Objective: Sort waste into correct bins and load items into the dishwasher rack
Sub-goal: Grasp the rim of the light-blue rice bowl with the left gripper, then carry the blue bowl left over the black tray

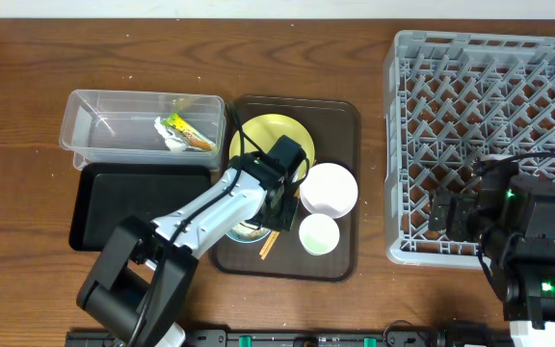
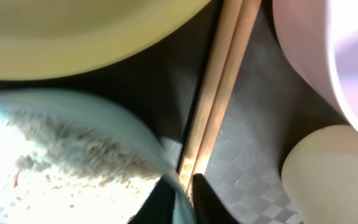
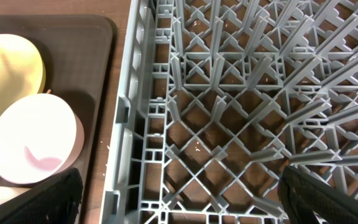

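From overhead, my left end effector (image 1: 279, 198) is low over the middle of the dark brown serving tray (image 1: 347, 120), and I cannot see from here how its fingers stand. The wooden chopsticks (image 1: 268, 244) poke out below it toward the tray's near edge. On the tray sit the yellow plate (image 1: 263, 135), white bowl (image 1: 329, 188) and cup (image 1: 319, 234). Left of the tray is the clear tub (image 1: 94, 130) holding the snack wrapper (image 1: 186, 133), whose print is too small for me to read, with the black tray (image 1: 128, 207) just below the tub. Right of the serving tray stands the grey rack (image 1: 489, 116), with my right end effector (image 1: 451, 214) over its near corner. In the left wrist view, the fingers (image 2: 213, 202) are closing on the rim of the blue bowl (image 2: 104, 124) with rice crumbs (image 2: 61, 149), beside the chopsticks. In the right wrist view, the fingers (image 3: 61, 199) stand wide apart, holding nothing, above the rack's edge nearest the serving tray.
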